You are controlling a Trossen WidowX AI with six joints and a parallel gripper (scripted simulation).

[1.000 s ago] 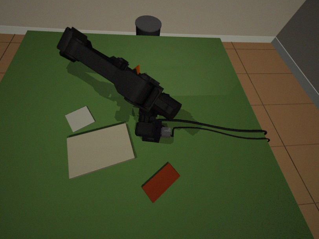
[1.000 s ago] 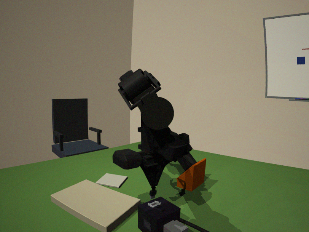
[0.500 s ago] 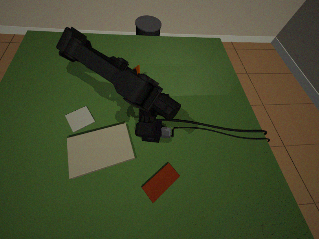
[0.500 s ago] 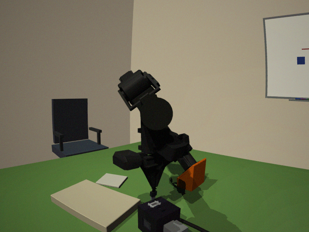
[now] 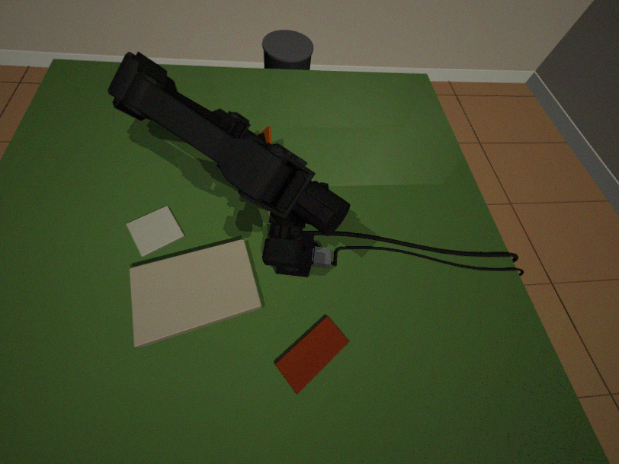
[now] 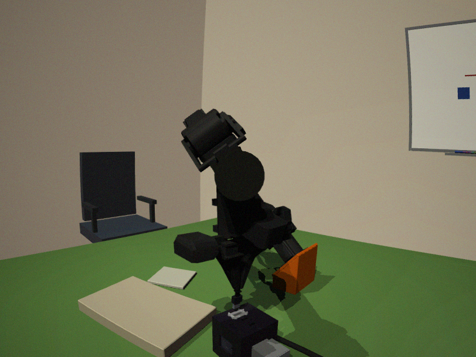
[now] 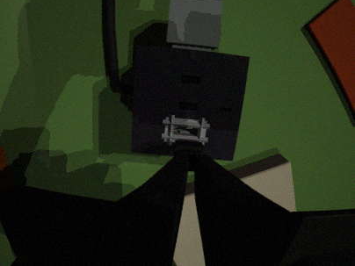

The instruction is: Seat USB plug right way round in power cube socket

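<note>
The power cube point(image 6: 264, 324) point(image 7: 151, 100) is a dark box with slots on top, mostly hidden under the arm in the top view. Its top socket has a pale metal frame point(image 6: 231, 316) point(image 7: 204, 132) near one edge. My gripper point(image 6: 237, 292) point(image 7: 191, 161) is shut on the small dark USB plug point(image 6: 236, 299) point(image 7: 189, 148). The plug is out of the socket, and its grey metal tip point(image 6: 235, 305) points down beside the socket frame, near the cube's edge. Its height above the top and which way round it faces cannot be told. In the top view the arm hides the fingertips.
A grey block plug point(image 5: 322, 257) point(image 6: 271, 349) point(image 7: 195, 21) sits at the cube's side, and black cables point(image 5: 428, 248) run to the table edge. A beige slab point(image 5: 193, 294) point(image 6: 146, 313), a white tile point(image 5: 155, 231), a red block point(image 5: 312, 353) and an orange wedge point(image 6: 303, 271) lie around.
</note>
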